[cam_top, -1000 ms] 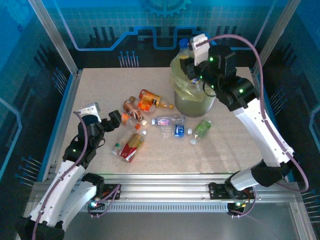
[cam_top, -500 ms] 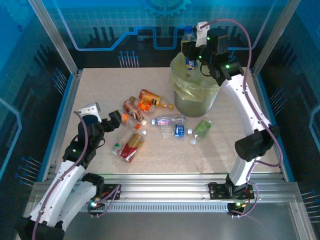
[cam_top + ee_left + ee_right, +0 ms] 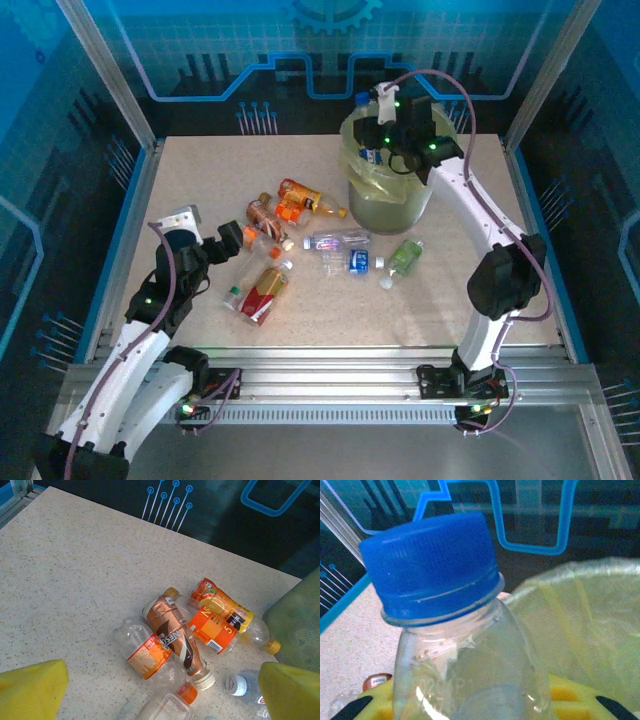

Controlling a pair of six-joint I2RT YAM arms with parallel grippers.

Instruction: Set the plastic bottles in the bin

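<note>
The blue-capped bottle (image 3: 465,670) sits clamped in my right end effector (image 3: 383,142), the bin (image 3: 390,205) beneath so a release drops it inside. My left end effector (image 3: 232,240) hangs released, other bottles (image 3: 172,640) just ahead on the worktop (image 3: 75,570).

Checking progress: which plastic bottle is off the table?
The clear blue-capped plastic bottle in the right gripper, over the round green bin; others lie flat.

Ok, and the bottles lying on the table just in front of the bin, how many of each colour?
Clear bottles with blue labels: 2
Green bottle: 1
Total: 3
</note>
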